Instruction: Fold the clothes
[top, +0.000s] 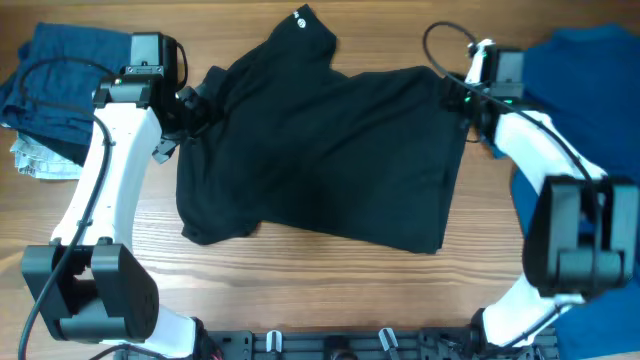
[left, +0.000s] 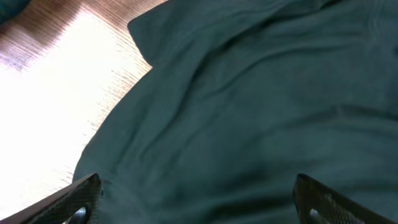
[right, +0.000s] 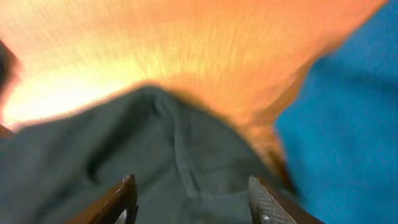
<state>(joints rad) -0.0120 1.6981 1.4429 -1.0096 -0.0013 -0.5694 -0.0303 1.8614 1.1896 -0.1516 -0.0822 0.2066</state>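
A large black shirt (top: 320, 150) lies spread on the wooden table, its collar with a small white mark (top: 297, 16) at the far edge. My left gripper (top: 195, 105) is open at the shirt's left edge; in the left wrist view its fingers (left: 196, 199) straddle black fabric (left: 261, 106). My right gripper (top: 462, 100) is open at the shirt's right upper corner; in the right wrist view its fingers (right: 193, 190) sit over the dark fabric's edge (right: 155, 149). A royal-blue shirt (top: 585, 120) lies at the right, also in the right wrist view (right: 348, 124). Folded navy pieces (top: 55, 75) lie at the far left.
A light patterned cloth (top: 35, 160) peeks from under the navy pile. Bare wooden table (top: 330, 290) runs along the front. A black rail (top: 330, 345) with the arm bases lines the near edge.
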